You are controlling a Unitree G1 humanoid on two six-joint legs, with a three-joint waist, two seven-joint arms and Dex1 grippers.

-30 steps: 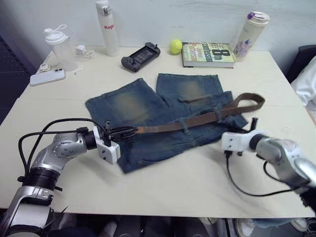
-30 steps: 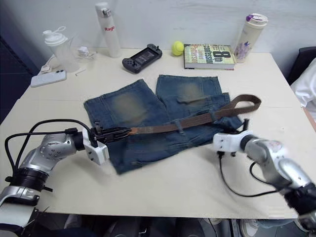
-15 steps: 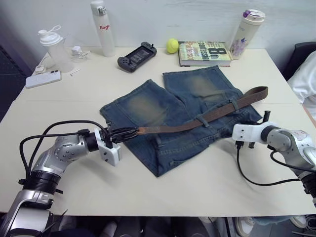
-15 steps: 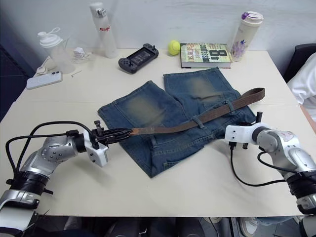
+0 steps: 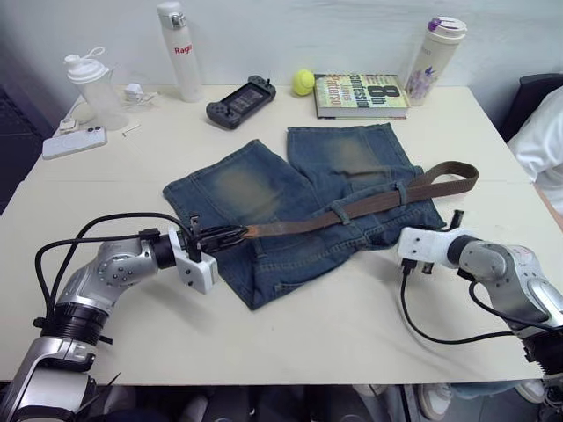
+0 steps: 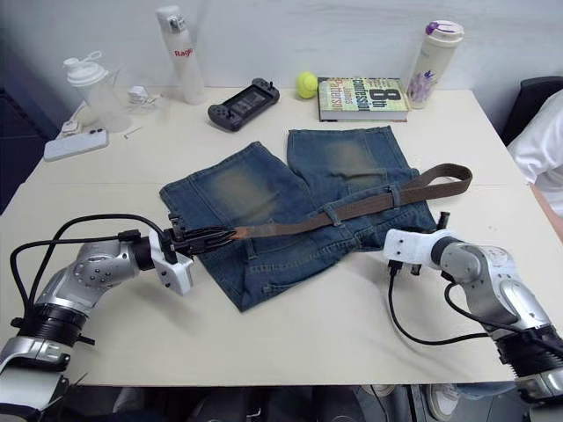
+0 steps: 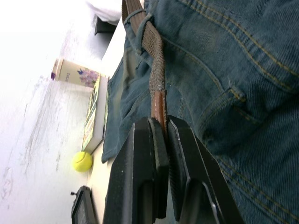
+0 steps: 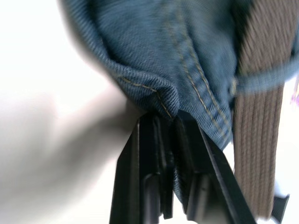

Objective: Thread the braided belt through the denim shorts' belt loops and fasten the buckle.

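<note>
The denim shorts (image 5: 255,189) lie flat mid-table, waistband towards me. The braided belt (image 5: 352,211) runs along the waistband under two belt loops (image 5: 339,215) and curls into a bend at the right (image 5: 457,171). My left gripper (image 5: 230,235) is shut on the belt's smooth brown tip (image 7: 160,105), just inside the shorts' left edge. My right gripper (image 8: 169,122) is shut on the hemmed right corner of the shorts (image 8: 154,88), beside the belt (image 8: 259,116). I cannot make out the buckle.
Along the far edge stand a shaker bottle (image 5: 91,77), a white flask (image 5: 176,40), a game controller (image 5: 240,90), a tennis ball (image 5: 303,82), a book (image 5: 361,95) and a floral tumbler (image 5: 435,48). A phone (image 5: 68,141) lies far left. A person's white sleeve (image 5: 544,141) is at the right edge.
My right gripper has moved right, then partway back left, with the shorts' corner, and the shorts have slid the same way along the belt. The left gripper has kept the belt tip in place.
</note>
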